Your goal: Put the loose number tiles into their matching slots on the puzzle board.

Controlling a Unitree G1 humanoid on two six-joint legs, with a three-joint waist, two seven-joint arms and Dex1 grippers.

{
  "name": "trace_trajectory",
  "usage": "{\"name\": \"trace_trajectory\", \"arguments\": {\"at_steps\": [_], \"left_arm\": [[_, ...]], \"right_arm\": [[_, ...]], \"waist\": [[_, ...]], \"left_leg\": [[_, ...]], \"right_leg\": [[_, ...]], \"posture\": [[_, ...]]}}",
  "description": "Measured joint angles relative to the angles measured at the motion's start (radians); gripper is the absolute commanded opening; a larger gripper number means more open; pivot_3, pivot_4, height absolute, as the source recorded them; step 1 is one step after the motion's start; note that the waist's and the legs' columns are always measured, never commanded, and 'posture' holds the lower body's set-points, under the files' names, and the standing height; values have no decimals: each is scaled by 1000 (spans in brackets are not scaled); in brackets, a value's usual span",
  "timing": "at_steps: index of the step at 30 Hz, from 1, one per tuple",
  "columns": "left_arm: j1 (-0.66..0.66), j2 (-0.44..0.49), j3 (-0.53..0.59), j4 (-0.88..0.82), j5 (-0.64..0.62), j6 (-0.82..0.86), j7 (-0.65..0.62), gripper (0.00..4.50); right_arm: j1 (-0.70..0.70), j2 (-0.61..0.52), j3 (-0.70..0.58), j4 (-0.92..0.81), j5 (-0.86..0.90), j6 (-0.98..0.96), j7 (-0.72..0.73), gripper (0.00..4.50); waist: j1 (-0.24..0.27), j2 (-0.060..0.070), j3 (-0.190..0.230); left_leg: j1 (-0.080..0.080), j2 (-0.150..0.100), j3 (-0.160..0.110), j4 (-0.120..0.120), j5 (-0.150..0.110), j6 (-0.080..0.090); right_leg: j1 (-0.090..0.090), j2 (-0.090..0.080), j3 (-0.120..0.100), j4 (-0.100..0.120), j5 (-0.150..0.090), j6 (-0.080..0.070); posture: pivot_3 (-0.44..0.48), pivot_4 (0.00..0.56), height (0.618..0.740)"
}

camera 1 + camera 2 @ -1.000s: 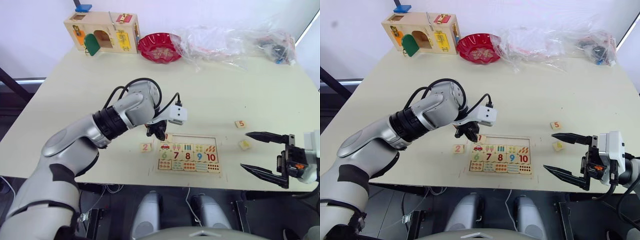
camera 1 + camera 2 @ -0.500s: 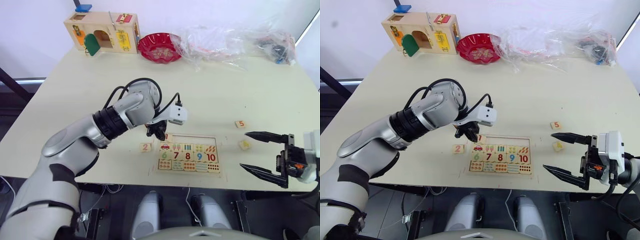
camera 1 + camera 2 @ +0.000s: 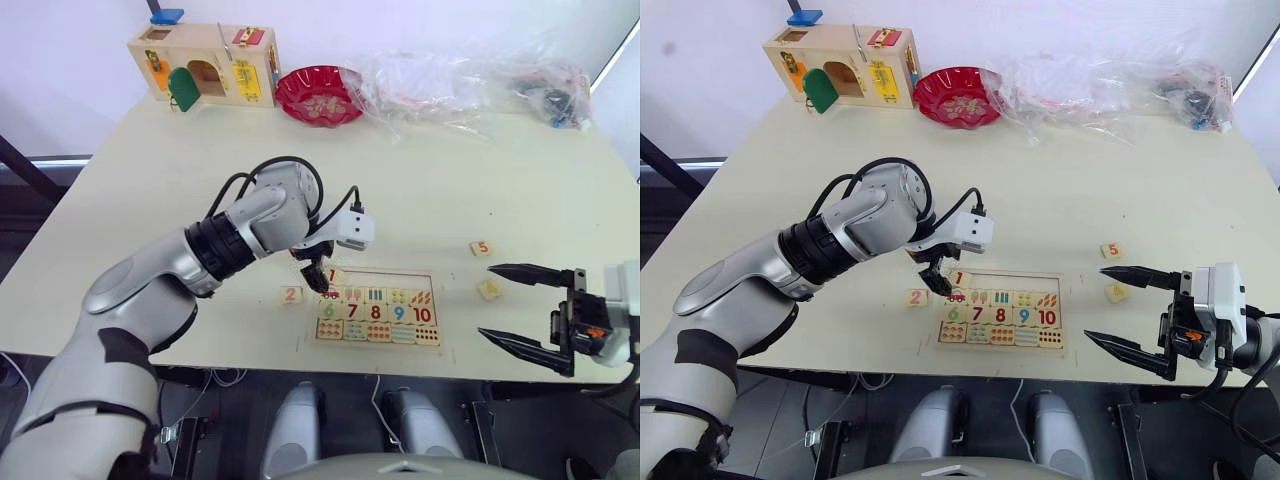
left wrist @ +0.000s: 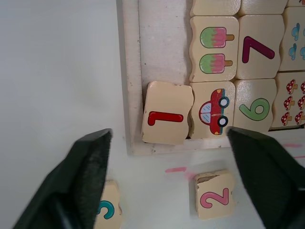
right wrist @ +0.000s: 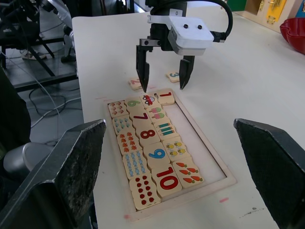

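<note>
Board (image 4: 131, 95) & tiles (image 4: 167, 119) looking like pale matt wood w/ printed colours; table (image 3: 450, 200) smooth, matt; bowl (image 3: 320, 95) showing glossy red.

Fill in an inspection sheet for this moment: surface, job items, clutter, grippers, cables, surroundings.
Surface: pale cream table, bare in the middle.
Job items: flat pale-wood puzzle board; red number 1 tile lying slightly skewed in the recessed top strip's end; loose 2 tile and 3 tile beside the board; 5 tile and another tile towards the right arm.
Clutter: wooden latch box, red scalloped bowl, crumpled clear plastic bags.
Grippers: left gripper over the 1 tile, jaws open; right gripper open, empty.
Cables: black cable on left wrist.
Surroundings: lab floor with black chairs beyond the table.
</note>
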Motion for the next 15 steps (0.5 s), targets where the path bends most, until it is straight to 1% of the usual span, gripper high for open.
{"name": "trace_trajectory", "arguments": {"at_steps": [2, 6, 7, 9, 10, 15], "left_arm": [[0, 1, 26, 1, -12, -2, -4, 4461], [0, 81, 98, -1, -134, -25, -17, 4461], [12, 100, 140, -1, -158, -62, -17, 4461], [68, 109, 266, 21, -198, -184, 3, 4461], [86, 109, 295, 35, -213, -222, 6, 4461], [131, 119, 398, 175, -423, -364, -18, 4461]], "right_arm": [[0, 2, 0, 0, 0, 0, -3, 4500], [5, 7, 6, -1, 0, 0, -7, 4500], [7, 8, 7, -2, 0, 0, -7, 4500], [10, 9, 7, -2, 0, -1, -7, 4500], [11, 11, 7, -3, 0, -1, -7, 4500], [25, 22, 7, -5, 0, -2, -7, 4500]], "waist": [[0, 0, 0], [-5, 1, 0], [-4, 2, 0], [-1, 3, -1], [-1, 3, -1], [2, 3, -1]], "left_leg": [[0, 0, 0, 0, 0, 0], [0, 1, -1, 0, 0, 0], [0, 1, -1, 0, 0, 0], [1, 1, -1, 0, 0, 0], [1, 1, -1, 0, 0, 0], [0, 0, 0, 1, 0, 0]], "right_leg": [[0, 0, 0, 0, 0, 0], [0, 0, 0, 1, 0, 0], [0, 0, 0, 1, 0, 0], [0, 0, 0, 0, 0, 0], [0, 0, 0, 0, 0, 0], [1, 0, -1, 0, 0, -1]], "posture": [[0, 150, 740], [0, 150, 740], [0, 150, 740], [0, 150, 740], [0, 150, 740], [0, 150, 740]]}}
